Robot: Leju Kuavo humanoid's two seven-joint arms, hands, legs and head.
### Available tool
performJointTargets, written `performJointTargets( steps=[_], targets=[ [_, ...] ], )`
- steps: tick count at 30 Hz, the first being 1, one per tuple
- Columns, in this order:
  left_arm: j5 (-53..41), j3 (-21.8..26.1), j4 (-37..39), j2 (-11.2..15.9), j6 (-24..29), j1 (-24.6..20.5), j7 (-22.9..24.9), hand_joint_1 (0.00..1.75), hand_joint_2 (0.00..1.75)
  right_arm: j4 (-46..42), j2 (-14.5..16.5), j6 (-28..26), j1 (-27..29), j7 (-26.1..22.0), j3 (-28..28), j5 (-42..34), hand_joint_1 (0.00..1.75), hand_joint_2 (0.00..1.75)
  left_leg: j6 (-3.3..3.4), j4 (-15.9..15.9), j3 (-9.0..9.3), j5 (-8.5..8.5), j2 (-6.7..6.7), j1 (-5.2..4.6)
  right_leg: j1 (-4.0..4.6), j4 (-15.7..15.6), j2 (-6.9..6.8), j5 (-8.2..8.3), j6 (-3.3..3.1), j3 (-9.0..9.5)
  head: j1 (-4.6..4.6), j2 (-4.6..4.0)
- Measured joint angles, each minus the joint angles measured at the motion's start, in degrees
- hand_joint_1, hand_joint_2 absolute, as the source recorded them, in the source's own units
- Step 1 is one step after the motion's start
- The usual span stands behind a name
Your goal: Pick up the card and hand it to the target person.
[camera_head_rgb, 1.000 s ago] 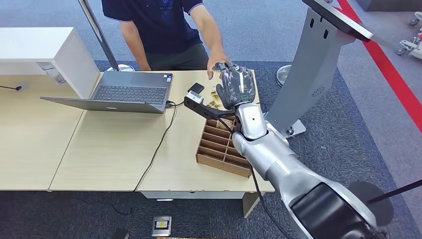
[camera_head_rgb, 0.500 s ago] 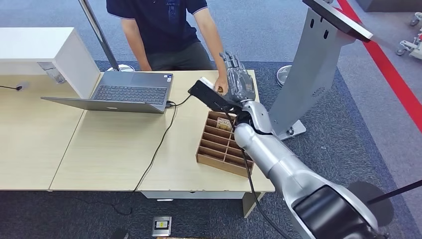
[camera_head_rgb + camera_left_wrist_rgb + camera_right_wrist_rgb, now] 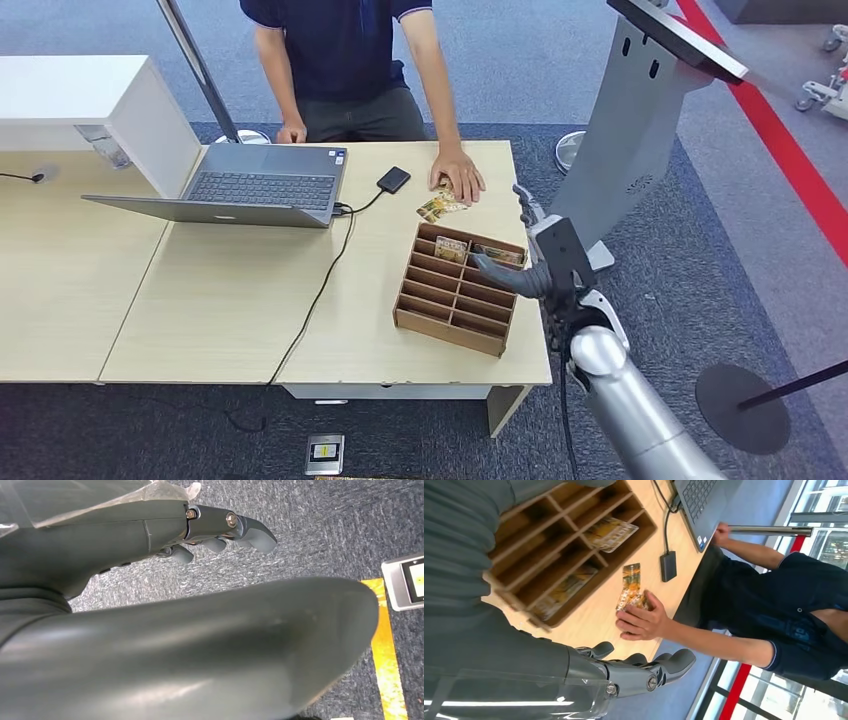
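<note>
Two picture cards (image 3: pixel 440 205) lie on the table beyond the wooden organizer (image 3: pixel 455 300), and the person's hand (image 3: pixel 460 178) rests on their far end. In the right wrist view the same cards (image 3: pixel 630 586) lie under that person's hand (image 3: pixel 641 622). More cards sit in two far compartments (image 3: pixel 450 248). My right hand (image 3: pixel 522 262) hovers at the table's right edge beside the organizer, fingers apart and holding nothing; its fingers (image 3: pixel 644 672) stretch out empty. My left hand (image 3: pixel 215 527) hangs over the carpet, holding nothing.
An open laptop (image 3: pixel 260 185) stands at the back left, with a cable to a small black device (image 3: pixel 394 179). A grey kiosk stand (image 3: pixel 625 130) rises just right of the table. A white cabinet (image 3: pixel 90 100) sits at the far left.
My right hand has pulled back from the person's hand and dropped to the table's right edge. The person's hand has come down onto the cards on the table.
</note>
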Motion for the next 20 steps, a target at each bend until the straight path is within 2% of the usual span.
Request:
performJointTargets(
  steps=[7, 13, 18, 19, 20],
  targets=[
    [0.23, 0.92, 0.0, 0.28, -0.01, -0.03, -0.33, 0.0, 0.0, -14.17, -5.85, 2.33, 10.13, -1.1, -2.8, 1.86, 0.0, 1.75, -0.01, -0.02, 0.01, 0.01, 0.01, 0.01, 0.0, 0.0, 0.0, 0.0, 0.0, 0.02, -0.01, 0.0],
    [1.28, 1.37, 0.0, 0.42, -0.02, -0.09, -0.31, 0.0, 0.0, -18.42, -7.62, 5.72, 17.18, -1.67, -4.13, 2.96, 0.0, 1.75, 0.0, -0.04, -0.01, 0.01, 0.01, 0.0, 0.0, 0.0, 0.0, 0.0, 0.0, 0.03, 0.0, 0.0],
    [1.44, 1.39, 0.0, 0.69, -0.15, -0.15, -0.23, 0.0, 0.0, -18.49, -8.26, 6.56, 20.38, -1.71, -4.98, 2.0, 0.0, 1.75, 0.0, -0.04, -0.02, 0.01, 0.01, 0.0, 0.0, 0.0, 0.0, 0.0, 0.0, 0.03, -0.01, -0.01],
    [1.4, 1.39, 0.0, 0.72, -0.18, -0.16, -0.21, 0.0, 0.0, -18.47, -8.32, 6.58, 20.68, -1.72, -5.07, 1.91, 0.0, 1.31, 0.0, -0.03, -0.01, 0.01, 0.01, 0.0, 0.0, 0.0, 0.0, 0.0, 0.0, 0.03, -0.01, -0.01],
    [1.38, 1.39, 0.0, 0.73, -0.2, -0.16, -0.19, 0.0, 0.0, -18.46, -8.34, 6.59, 20.81, -1.72, -5.12, 1.85, 0.0, 1.16, 0.0, -0.04, -0.01, 0.01, 0.01, 0.0, 0.0, 0.0, 0.0, 0.0, 0.0, 0.03, -0.01, 0.0]
  ],
)
